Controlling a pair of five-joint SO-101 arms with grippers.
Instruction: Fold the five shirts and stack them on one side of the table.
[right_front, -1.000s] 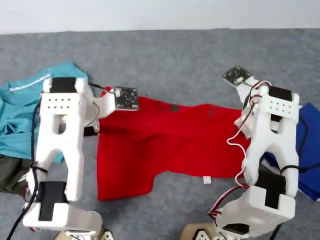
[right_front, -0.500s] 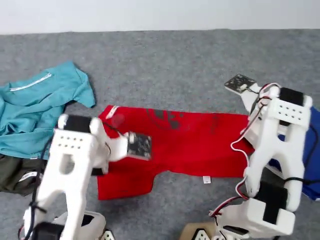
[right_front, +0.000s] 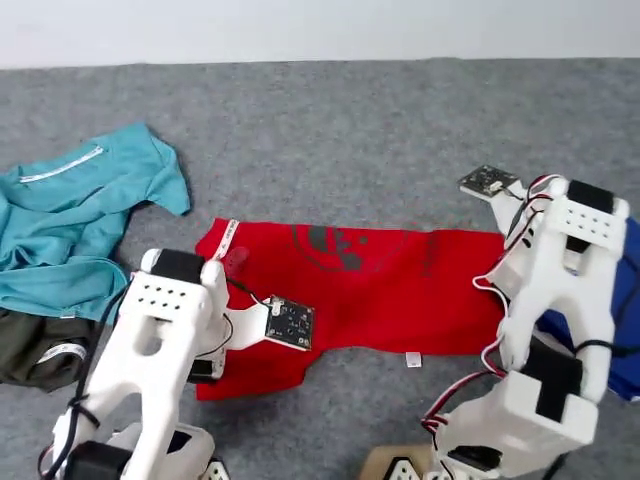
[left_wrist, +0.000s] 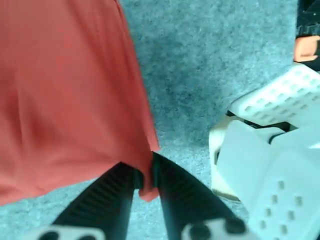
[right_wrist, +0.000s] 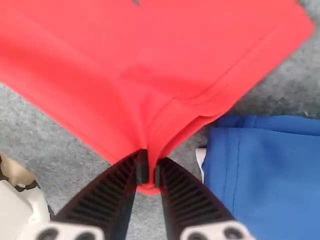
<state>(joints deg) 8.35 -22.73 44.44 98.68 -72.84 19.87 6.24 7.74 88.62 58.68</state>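
A red shirt (right_front: 370, 285) lies spread across the middle of the grey table, folded lengthwise with its collar at the left. My left gripper (left_wrist: 145, 182) is shut on the red shirt (left_wrist: 65, 100) at its near left corner. My right gripper (right_wrist: 147, 172) is shut on a pinched fold of the red shirt (right_wrist: 150, 65) at its right end. A blue shirt (right_wrist: 265, 165) lies just beside that end, at the table's right edge (right_front: 625, 300). A teal shirt (right_front: 70, 215) lies crumpled at the far left.
A dark olive garment (right_front: 40, 345) lies under the teal shirt at the left edge. The right arm's base (left_wrist: 270, 150) stands near the front. Bare grey table (right_front: 350, 130) stretches behind the red shirt.
Both arms pulled back toward the front, dragging the red shirt's far edge over itself. The left arm dropped from the back left to the shirt's near left corner. The shirt now lies narrower.
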